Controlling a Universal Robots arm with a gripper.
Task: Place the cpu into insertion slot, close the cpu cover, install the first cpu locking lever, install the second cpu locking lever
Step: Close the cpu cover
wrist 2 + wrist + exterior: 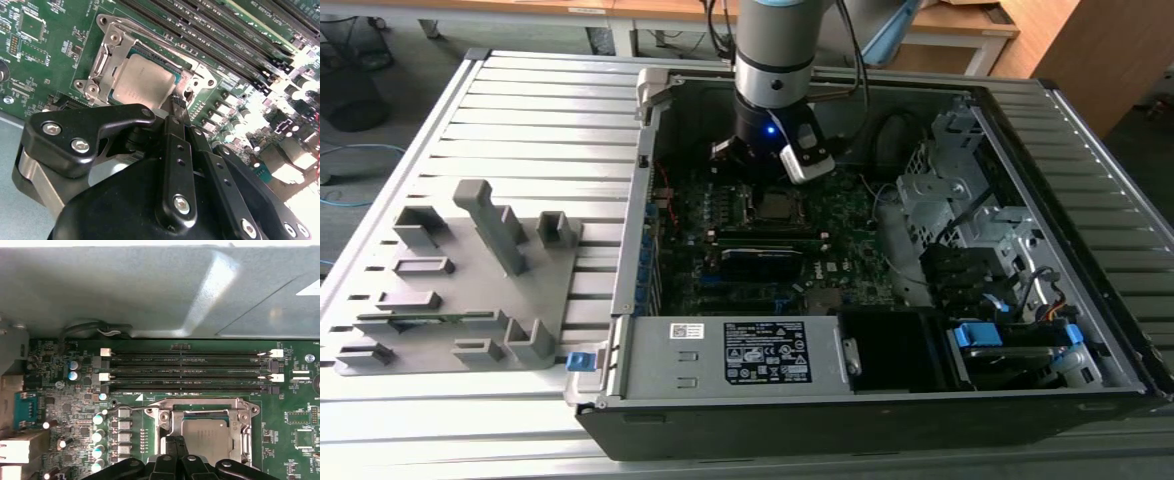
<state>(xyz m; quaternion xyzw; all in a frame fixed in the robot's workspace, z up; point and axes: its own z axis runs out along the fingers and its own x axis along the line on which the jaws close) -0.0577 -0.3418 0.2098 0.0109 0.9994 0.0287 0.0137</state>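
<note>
- The gripper [175, 102] hangs low inside the open computer case [630, 200], its fingertips drawn narrow, close to touching each other
- Whether anything thin is pinched between the tips I cannot tell; they hold no chip and no frame
- The cpu [145, 80] lies flat just ahead of the fingertips, seated in the insertion slot [160, 54], with its dull grey top level with the socket around it
- The cpu cover [107, 60] lies down over the chip, which shows through its square window; the frame looks flat rather than raised on its hinge
- In the second wrist view the fingertips stand at the near edge of the cover, touching it or just above it; I cannot tell which
- In the first wrist view a thin wire arm [125, 407] runs off to one side of the fingertips along the socket's far edge; I take it for a locking lever, though whether it is latched is not clear
- Beyond the socket from the gripper run the long memory slots [185, 372], well clear of the fingers
- Judgement: placing the chip and closing the cover look done, so the work stands at the locking levers
- A lever move from here would call for a narrow, exact catch on a slim wire, a steady push down, and a sideways tuck under its hook, without pressing on the chip or scraping the board
</note>
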